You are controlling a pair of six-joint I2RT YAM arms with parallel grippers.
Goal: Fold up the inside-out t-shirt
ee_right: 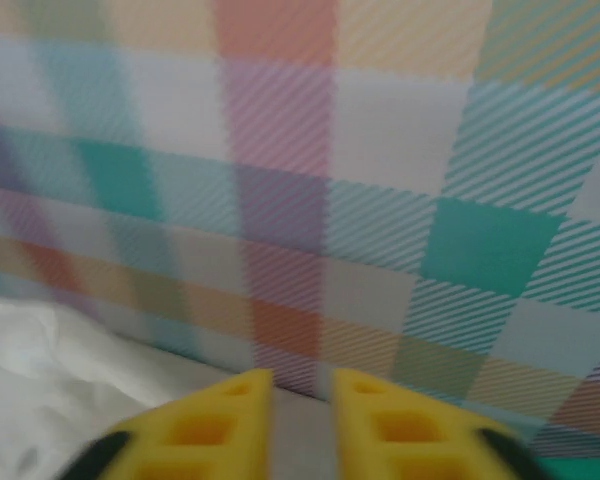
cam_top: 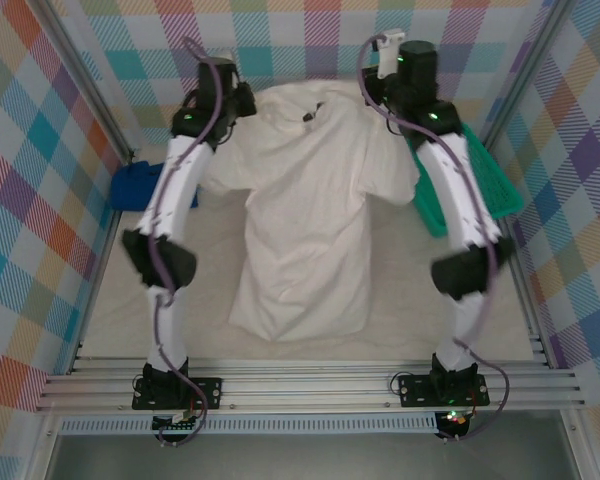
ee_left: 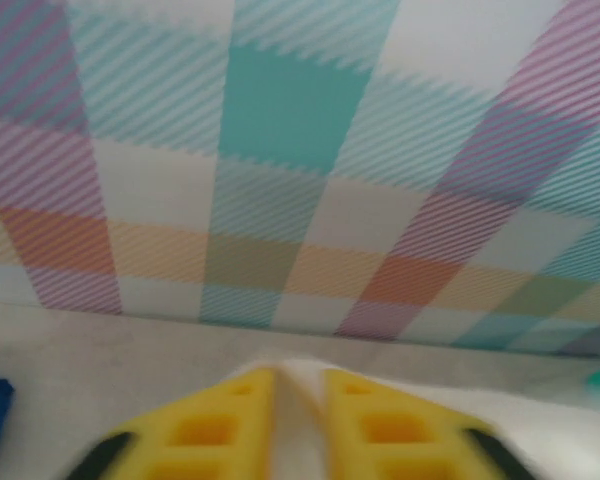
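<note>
Left pincer (ee_left: 298, 378) and right pincer (ee_right: 302, 378) gape slightly, empty, by the t-shirt (cam_top: 305, 230); blue cloth (cam_top: 130, 185) and green basket (cam_top: 495, 180) flank it.

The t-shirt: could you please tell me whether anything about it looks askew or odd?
Yes: the t-shirt is rumpled at its far end, near the back wall, and its body slants slightly left toward the near hem.

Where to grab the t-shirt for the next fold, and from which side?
Probably both corners of the hem, coming from the near side: the t-shirt lies with its collar far away and still in the air, and the hem is a free, straight edge closest to you.
</note>
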